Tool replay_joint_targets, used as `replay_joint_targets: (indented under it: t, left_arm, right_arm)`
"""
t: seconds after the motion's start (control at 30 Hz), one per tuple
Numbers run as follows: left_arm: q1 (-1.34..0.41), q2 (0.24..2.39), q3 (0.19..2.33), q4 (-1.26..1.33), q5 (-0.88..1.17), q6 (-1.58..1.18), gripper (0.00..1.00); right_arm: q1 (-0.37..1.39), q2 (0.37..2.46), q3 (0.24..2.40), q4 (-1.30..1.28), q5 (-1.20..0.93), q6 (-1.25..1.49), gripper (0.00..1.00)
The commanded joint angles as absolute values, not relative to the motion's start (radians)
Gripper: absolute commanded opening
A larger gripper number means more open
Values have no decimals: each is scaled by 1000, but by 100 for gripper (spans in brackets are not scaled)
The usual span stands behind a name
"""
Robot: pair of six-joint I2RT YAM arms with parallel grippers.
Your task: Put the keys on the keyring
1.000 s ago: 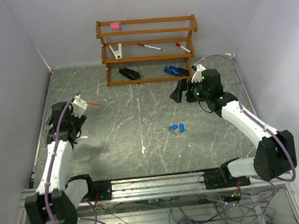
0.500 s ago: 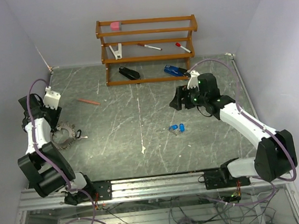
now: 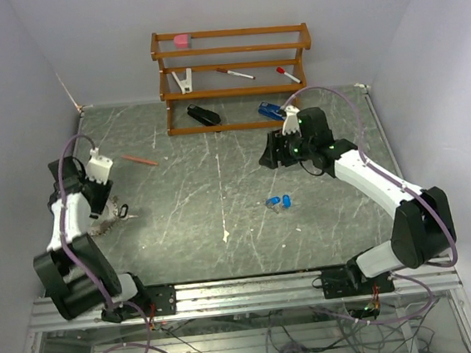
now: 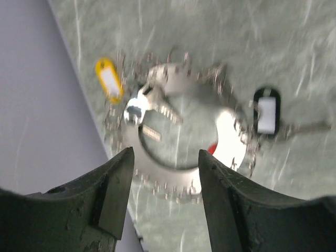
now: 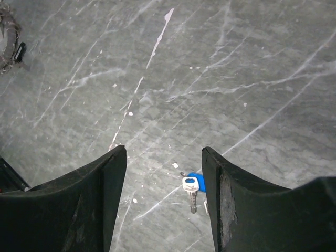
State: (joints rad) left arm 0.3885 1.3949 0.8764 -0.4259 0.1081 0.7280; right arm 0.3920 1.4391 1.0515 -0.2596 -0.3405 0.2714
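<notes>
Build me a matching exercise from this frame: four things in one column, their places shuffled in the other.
Things:
1 keyring
2 keys
3 pink block
4 black stapler

Places:
A top shelf of the rack
B lowest level of the rack, left side
C middle of the table
D left edge of the table

Pairs: 1-D, 2-C, 3-A, 4-B

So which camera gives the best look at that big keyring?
The left wrist view: the keyring fills the frame, with its fringe of keys, a yellow tag and a black tag, though blurred. The top view shows it small, partly hidden by the left arm. The right wrist view catches only a sliver in its top-left corner.
</notes>
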Motion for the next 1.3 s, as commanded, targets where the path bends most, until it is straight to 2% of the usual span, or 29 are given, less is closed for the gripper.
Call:
replay_joint_targets:
  t: [0.0,0.13,0.27,0.47,0.63,0.73,0.83,1.07,1.27]
  left_arm:
    - [464,1185,742,-443,55,878,64]
    - [514,1063,644,-456,46,992,63]
    - [569,1044,658,-536,52,1006,63]
    - [603,1105,645,-542,41,1007,60]
    - [604,1181,694,-511,128,1012,59]
    - [605,1229,722,-502,189,1095,53]
    - [619,1255,718,-472,232,1254,52]
    - [675,1379,894,-878,360,1657,51]
    - [700,1452,958,-1004,397,1819,52]
  right_arm:
    - [427,1450,1063,-266,-334,275,58]
    - [476,1489,1106,-300,-313,262,58]
    - [540,1519,1156,-339,-271,250,58]
    - [586,1533,1159,-319,-255,270,57]
    - [625,1556,1186,-339,-229,270,55]
    - [638,1560,1189,-339,-218,271,54]
    - [647,1572,1193,-345,-214,270,54]
    - [664,1588,1201,-362,-189,272,53]
    - [672,1601,1209,-364,-185,273,53]
